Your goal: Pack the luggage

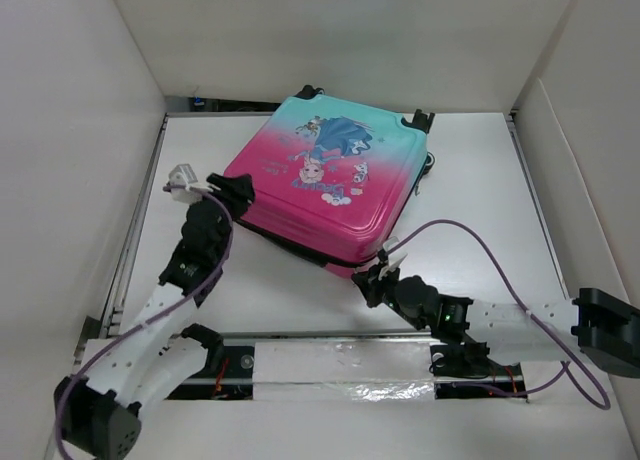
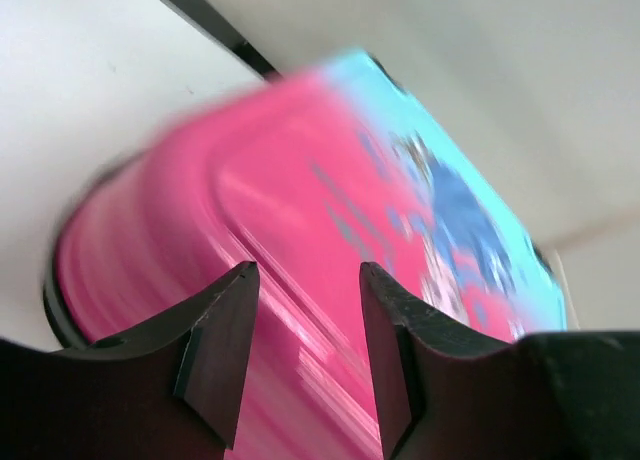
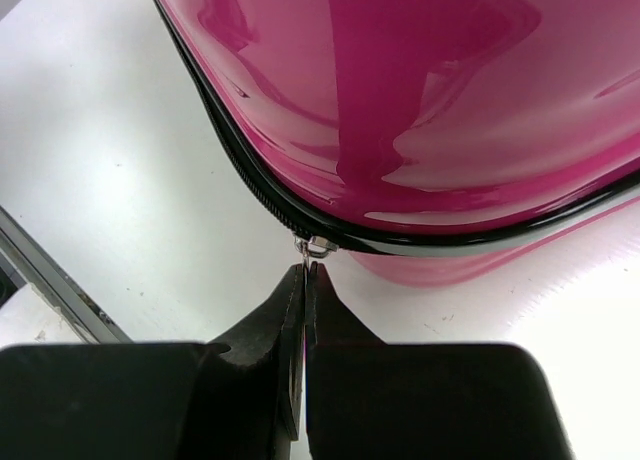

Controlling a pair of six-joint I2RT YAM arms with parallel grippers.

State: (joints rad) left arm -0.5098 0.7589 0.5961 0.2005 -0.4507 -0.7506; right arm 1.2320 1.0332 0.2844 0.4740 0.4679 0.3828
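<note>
Luggage [image 1: 330,175] is lying flat and slantwise on the white table [image 1: 480,180], with a claw waiting at each of two corners.

White walls [image 1: 80,80] are closing in the table on three sides, and a purple cable [image 1: 452,221] is looping over the bare tabletop to the right of the case. Nothing is standing between either claw and the shell. The black wheels [image 1: 422,120] are pointing away from the arms. The left wrist view is smearing with blur, so the print is hard to read there, and the underside of the case is staying hidden. The left claw [image 1: 235,188] is hanging open just beside the pink left corner, gripping nothing. The right claw [image 3: 306,272] is pinching tight on the zipper pull [image 3: 312,247] at the near corner, right against the black zipper trim.
</note>
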